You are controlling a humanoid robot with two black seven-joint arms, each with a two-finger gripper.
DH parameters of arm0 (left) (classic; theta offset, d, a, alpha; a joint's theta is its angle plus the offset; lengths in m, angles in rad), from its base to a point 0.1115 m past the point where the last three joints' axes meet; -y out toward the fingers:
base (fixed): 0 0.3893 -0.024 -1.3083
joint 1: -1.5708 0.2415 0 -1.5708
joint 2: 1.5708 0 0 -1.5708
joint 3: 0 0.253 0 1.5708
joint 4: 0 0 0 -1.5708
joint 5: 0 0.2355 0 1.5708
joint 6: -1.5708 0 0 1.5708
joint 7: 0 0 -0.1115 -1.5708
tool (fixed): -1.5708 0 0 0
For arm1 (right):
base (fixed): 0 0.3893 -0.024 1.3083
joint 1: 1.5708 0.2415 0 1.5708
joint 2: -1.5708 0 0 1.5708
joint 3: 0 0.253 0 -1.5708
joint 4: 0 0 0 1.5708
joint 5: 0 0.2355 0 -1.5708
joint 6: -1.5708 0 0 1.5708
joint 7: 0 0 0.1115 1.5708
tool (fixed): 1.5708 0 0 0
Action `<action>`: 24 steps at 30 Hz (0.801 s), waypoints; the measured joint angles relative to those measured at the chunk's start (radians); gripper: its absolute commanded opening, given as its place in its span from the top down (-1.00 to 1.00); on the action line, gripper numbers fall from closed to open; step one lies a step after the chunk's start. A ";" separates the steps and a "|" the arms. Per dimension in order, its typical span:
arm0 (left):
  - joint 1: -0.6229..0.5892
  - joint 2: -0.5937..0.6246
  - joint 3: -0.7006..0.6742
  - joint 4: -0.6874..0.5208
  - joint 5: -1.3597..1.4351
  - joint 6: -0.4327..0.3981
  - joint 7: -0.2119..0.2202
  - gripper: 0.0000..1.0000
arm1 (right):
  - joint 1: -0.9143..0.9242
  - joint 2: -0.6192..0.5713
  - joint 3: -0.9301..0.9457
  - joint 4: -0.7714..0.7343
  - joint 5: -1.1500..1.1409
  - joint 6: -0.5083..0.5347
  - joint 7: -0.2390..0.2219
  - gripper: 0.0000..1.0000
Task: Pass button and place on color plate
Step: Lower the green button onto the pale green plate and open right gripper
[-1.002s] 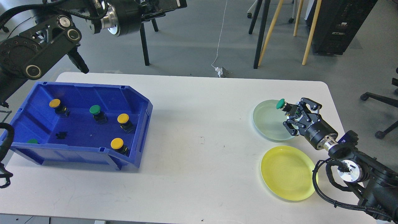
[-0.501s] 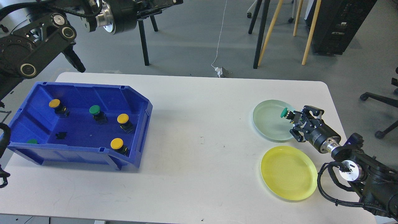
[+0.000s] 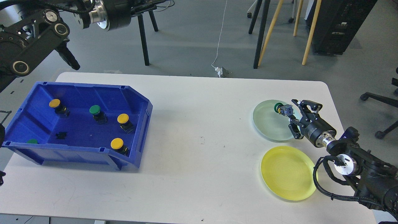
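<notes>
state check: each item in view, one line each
right tool: open, at the green plate's right rim
green button: released, lying tipped on the green plate
green plate: holds that one button
yellow plate: empty
blue bin: holds three yellow buttons, one green button upright, another green cap at its near left corner
left tool: partly in view at the top edge; arm raised above the bin's far left
</notes>
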 measured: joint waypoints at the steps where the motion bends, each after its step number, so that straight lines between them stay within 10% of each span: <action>1: 0.000 0.000 0.000 0.000 0.000 0.000 0.000 -0.99 | 0.001 0.000 0.000 0.000 0.000 0.000 -0.002 -0.26; 24: 0.002 0.091 0.007 -0.027 -0.035 0.000 0.000 -0.96 | 0.001 -0.055 0.003 0.257 0.003 0.014 -0.016 -0.56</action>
